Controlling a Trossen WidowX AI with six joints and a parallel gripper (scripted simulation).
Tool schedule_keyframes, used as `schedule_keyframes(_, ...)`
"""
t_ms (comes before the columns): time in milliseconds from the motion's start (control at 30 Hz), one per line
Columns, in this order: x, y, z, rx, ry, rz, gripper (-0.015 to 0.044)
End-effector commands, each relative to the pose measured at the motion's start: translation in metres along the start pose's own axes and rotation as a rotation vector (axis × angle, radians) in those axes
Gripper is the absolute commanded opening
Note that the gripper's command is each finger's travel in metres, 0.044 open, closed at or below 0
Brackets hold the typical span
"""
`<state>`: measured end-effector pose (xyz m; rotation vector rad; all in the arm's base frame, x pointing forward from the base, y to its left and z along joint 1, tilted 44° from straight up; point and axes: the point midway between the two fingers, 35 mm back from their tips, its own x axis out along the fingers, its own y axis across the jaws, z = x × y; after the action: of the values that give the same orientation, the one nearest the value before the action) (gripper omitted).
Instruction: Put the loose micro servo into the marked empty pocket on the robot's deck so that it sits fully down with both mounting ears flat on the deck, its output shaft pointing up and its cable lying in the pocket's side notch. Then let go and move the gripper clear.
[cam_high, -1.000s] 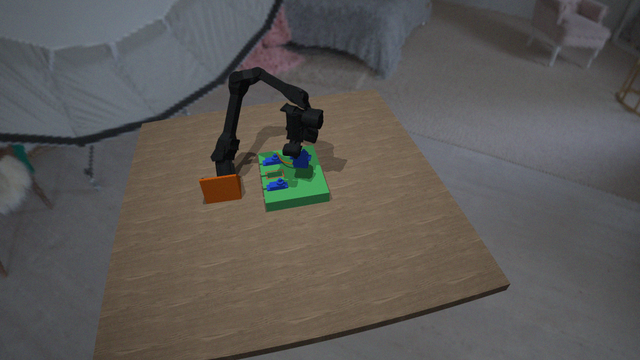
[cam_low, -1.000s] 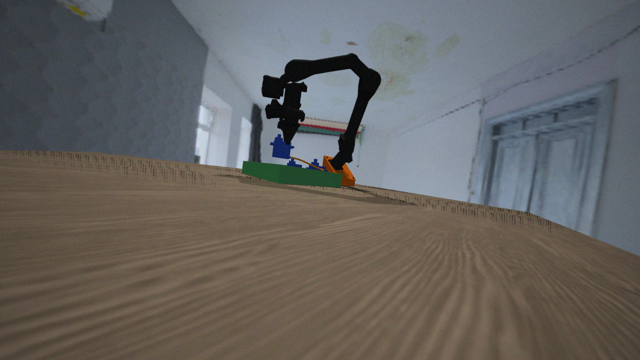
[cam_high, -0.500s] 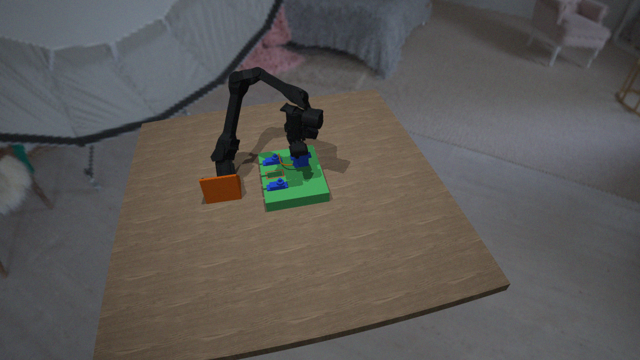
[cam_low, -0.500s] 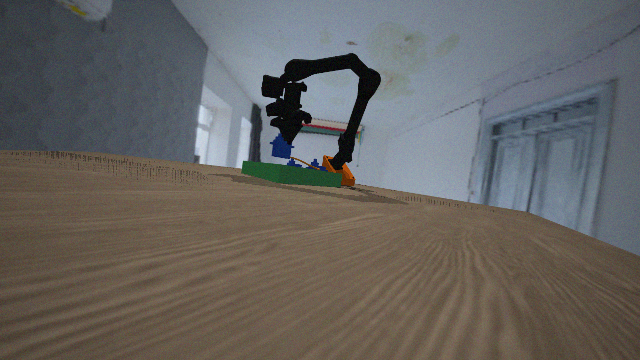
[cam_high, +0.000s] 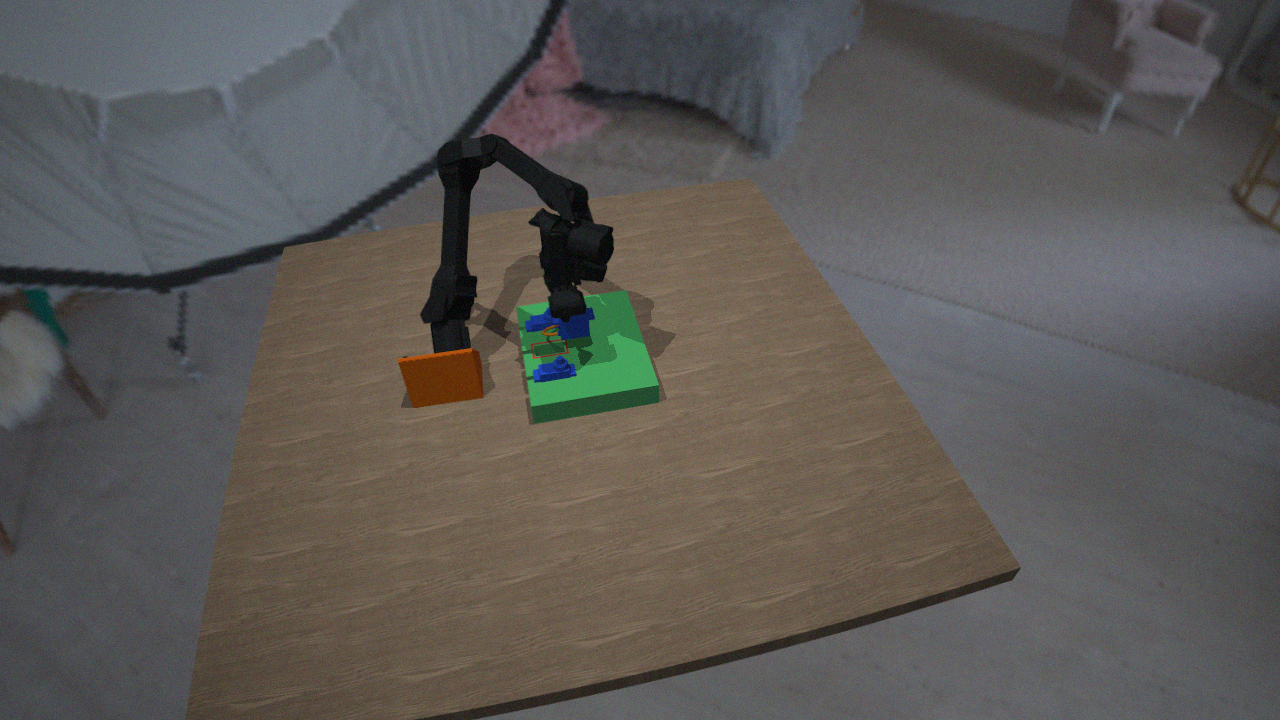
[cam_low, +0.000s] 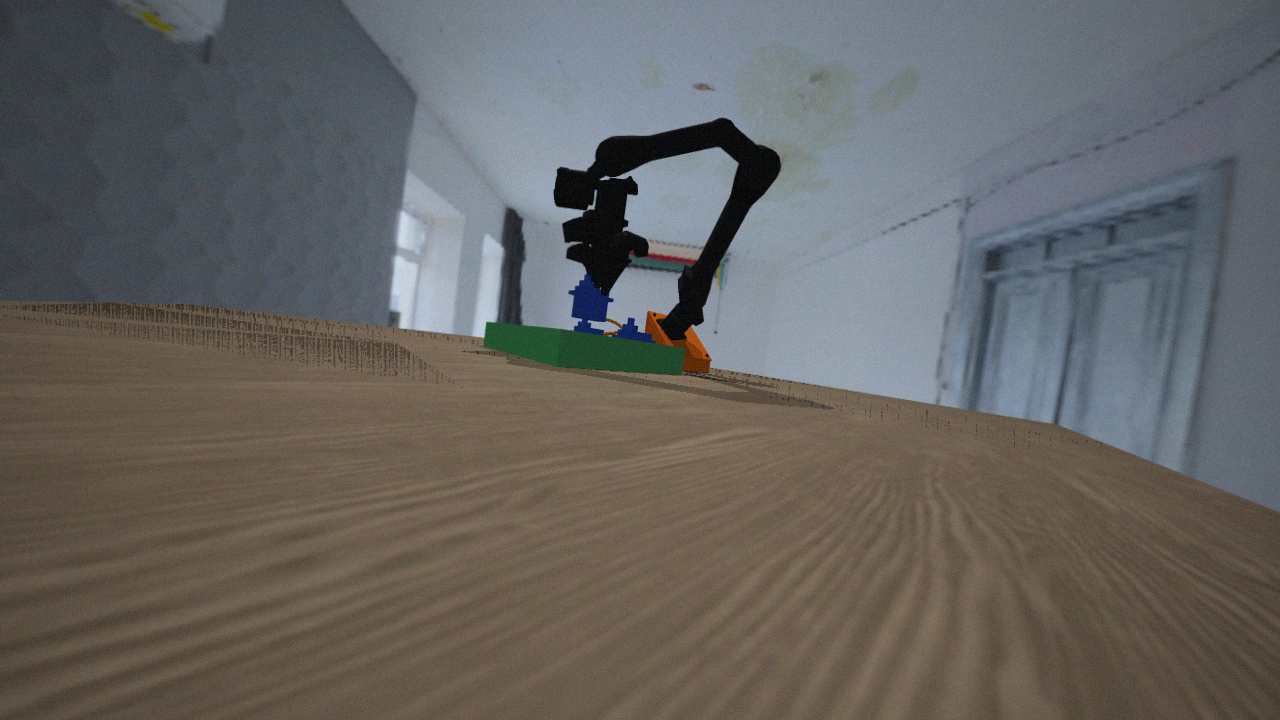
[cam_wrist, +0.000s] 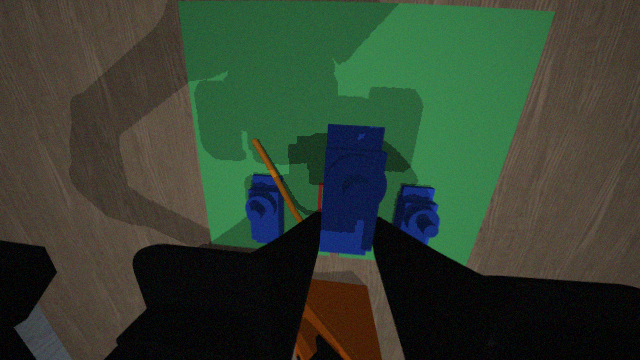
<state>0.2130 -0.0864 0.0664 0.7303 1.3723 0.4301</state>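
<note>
My gripper (cam_high: 566, 315) (cam_low: 603, 288) (cam_wrist: 346, 221) is shut on the loose blue micro servo (cam_high: 578, 325) (cam_low: 588, 304) (cam_wrist: 352, 200). I hold it upright above the green deck (cam_high: 626, 380) (cam_low: 617, 355) (cam_wrist: 475, 100), shaft up, its long side roughly in line with the mounted servos. The red-outlined pocket (cam_high: 550, 356) (cam_wrist: 320, 196) shows empty in the top view; the held servo hides most of it in the wrist view. The orange cable (cam_high: 549, 331) (cam_low: 614, 323) (cam_wrist: 277, 180) loops out over the left mounted servo in the wrist view. The side notch is hidden there.
Two mounted blue servos flank the pocket, one on the left in the wrist view (cam_wrist: 265, 220) and one on the right (cam_wrist: 417, 210). The orange arm base (cam_high: 443, 380) (cam_low: 696, 353) (cam_wrist: 345, 300) stands beside the deck on the wooden table (cam_high: 572, 537) (cam_low: 626, 537).
</note>
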Motion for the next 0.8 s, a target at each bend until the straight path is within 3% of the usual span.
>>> schedule_keyframes(0, -0.001, 0.000, -0.020, 0.004, -0.001, -0.001, 0.0000)
schedule_keyframes(233, 0.000, 0.000, -0.052, 0.005, 0.001, 0.000, 0.0000)
schedule_keyframes(767, 0.017, 0.000, -0.052, 0.005, 0.000, 0.000, 0.0000)
